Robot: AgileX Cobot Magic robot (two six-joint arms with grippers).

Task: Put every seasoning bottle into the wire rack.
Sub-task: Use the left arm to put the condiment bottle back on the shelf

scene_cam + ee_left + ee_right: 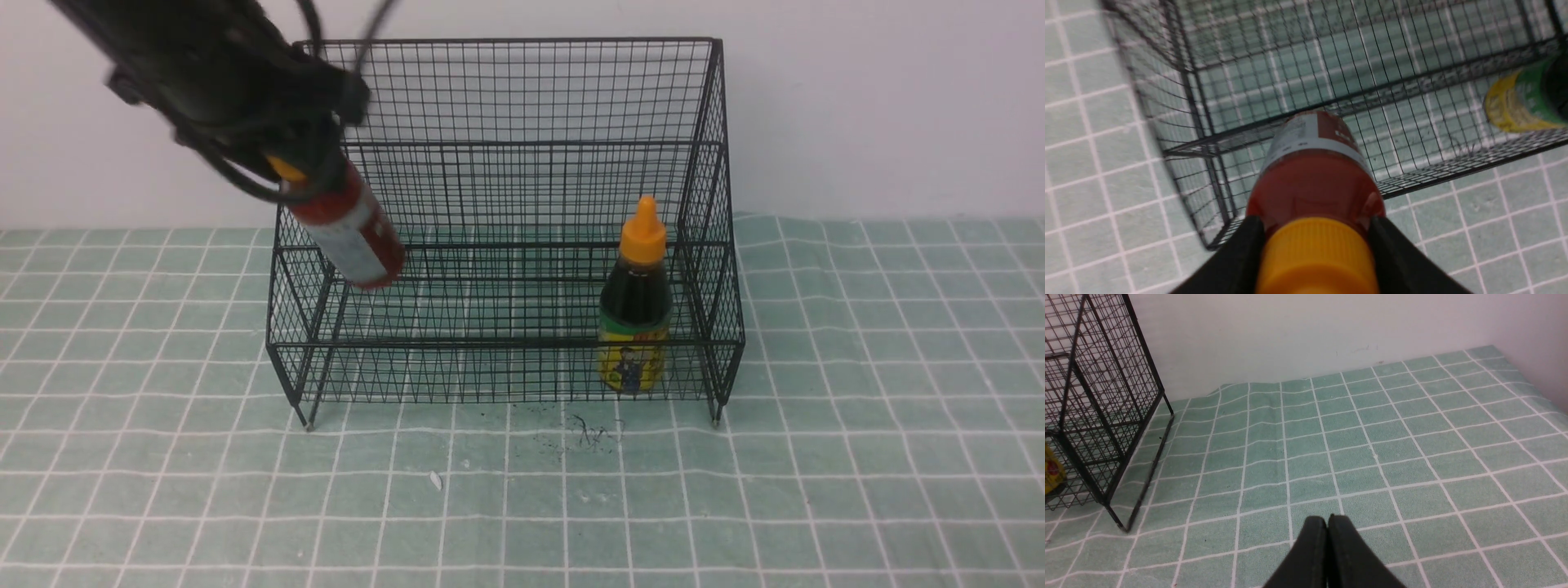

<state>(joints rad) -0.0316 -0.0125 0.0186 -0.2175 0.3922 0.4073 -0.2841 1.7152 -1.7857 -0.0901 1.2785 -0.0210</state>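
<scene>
My left gripper (298,175) is shut on the red sauce bottle (351,229) at its orange-yellow cap and holds it tilted in the air at the left end of the black wire rack (506,98), above the lower shelf. In the left wrist view the red bottle (1314,179) hangs between my fingers (1241,253) over the rack (1208,139). The dark sauce bottle (637,302) with the yellow label stands upright in the rack's front right corner; it shows in the left wrist view (1523,98) too. My right gripper (1327,519) is shut and empty over the cloth, right of the rack (1098,408).
A green checked cloth (857,408) covers the table. A white wall (857,98) stands close behind the rack. Dark specks (588,429) and a small white scrap (436,480) lie on the cloth in front of the rack.
</scene>
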